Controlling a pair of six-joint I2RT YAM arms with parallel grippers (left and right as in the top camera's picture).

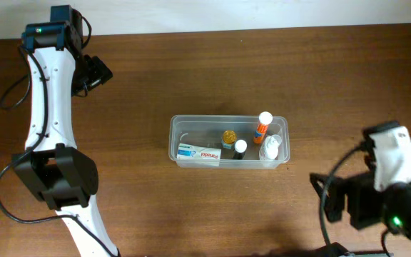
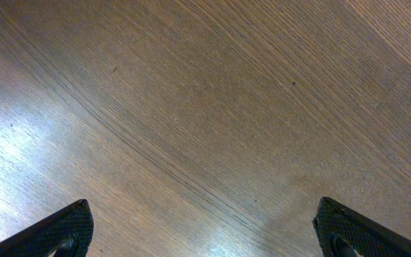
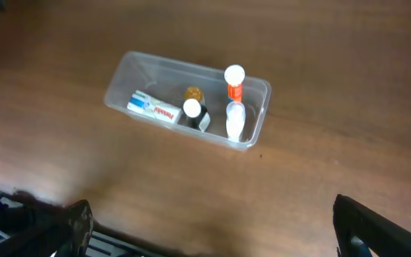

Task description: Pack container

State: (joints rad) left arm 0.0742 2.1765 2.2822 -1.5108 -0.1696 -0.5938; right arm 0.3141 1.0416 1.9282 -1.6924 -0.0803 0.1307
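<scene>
The clear, round-cornered container (image 1: 191, 127) holds small bottles (image 1: 263, 126) and a box (image 1: 198, 153). The left gripper (image 2: 203, 230) and right gripper (image 3: 210, 223) gape wide, gripping nothing.

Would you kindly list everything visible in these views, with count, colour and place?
table: one, brown wood, under everything.
container: one, clear, table centre.
box: one, white, blue and red, lying in the container's left half.
orange bottle: one, white cap, upright near the container's right end.
yellow jar: one, mid container.
black bottle: one, white cap, beside the box.
white bottle: one, container's right end.
left tool: one, black, open, over the table.
right tool: one, black, open, empty, away from the container.
</scene>
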